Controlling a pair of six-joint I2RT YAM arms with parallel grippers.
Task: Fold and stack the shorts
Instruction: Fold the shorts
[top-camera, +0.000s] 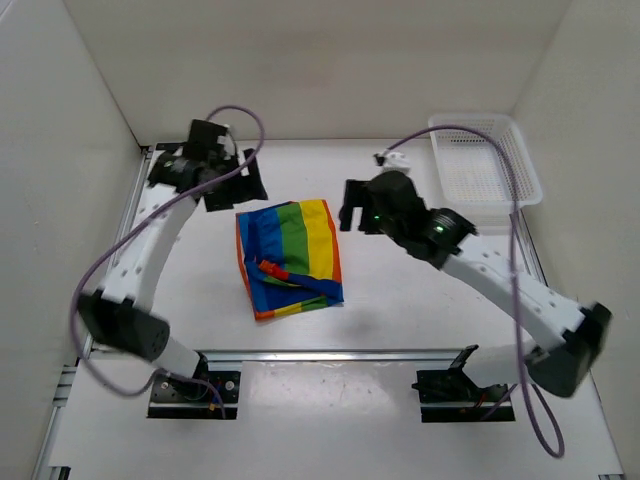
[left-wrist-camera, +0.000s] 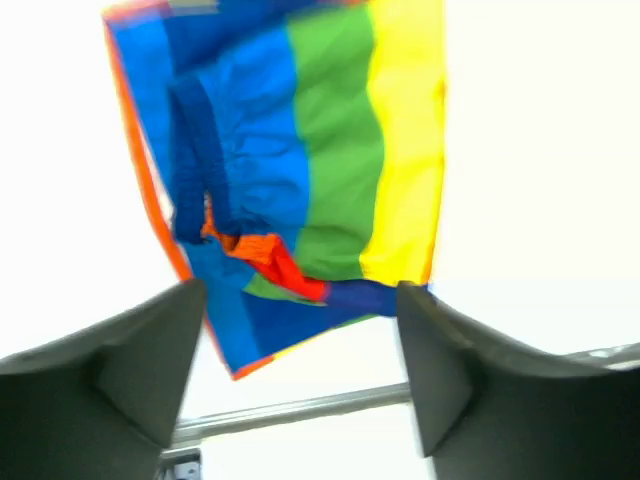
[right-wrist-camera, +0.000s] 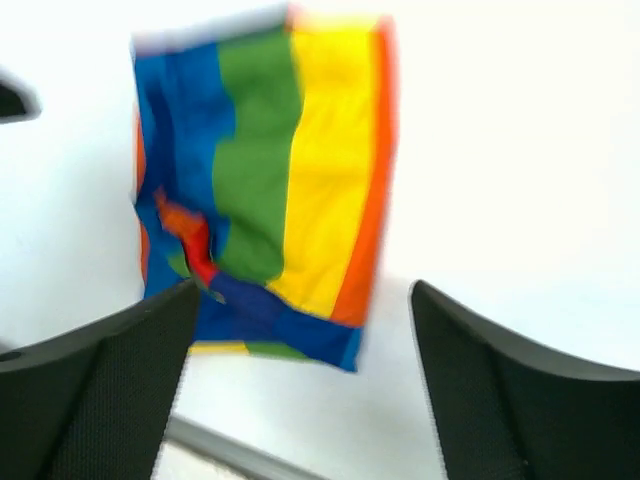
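Top view: the folded soft cloth shorts in rainbow stripes (top-camera: 290, 258) lie on the white table (top-camera: 400, 320) between the left gripper (top-camera: 238, 190) and the right gripper (top-camera: 349, 215), and they touch neither. Left wrist view: the fingers (left-wrist-camera: 120, 370) are spread and empty, with the shorts beyond their tips. Right wrist view: the fingers are likewise released.

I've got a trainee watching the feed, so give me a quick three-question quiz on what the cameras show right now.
1. True or false: the left tool and the right tool are both open and hold nothing.
2. Where does the white mesh basket sit in the top view? A: at the far right. B: between the arm bases. C: under the shorts.
3. Fill in: on the shorts, the stripe between the green one and the orange edge is ____.

Key: 1 true; 2 A; 3 yellow.
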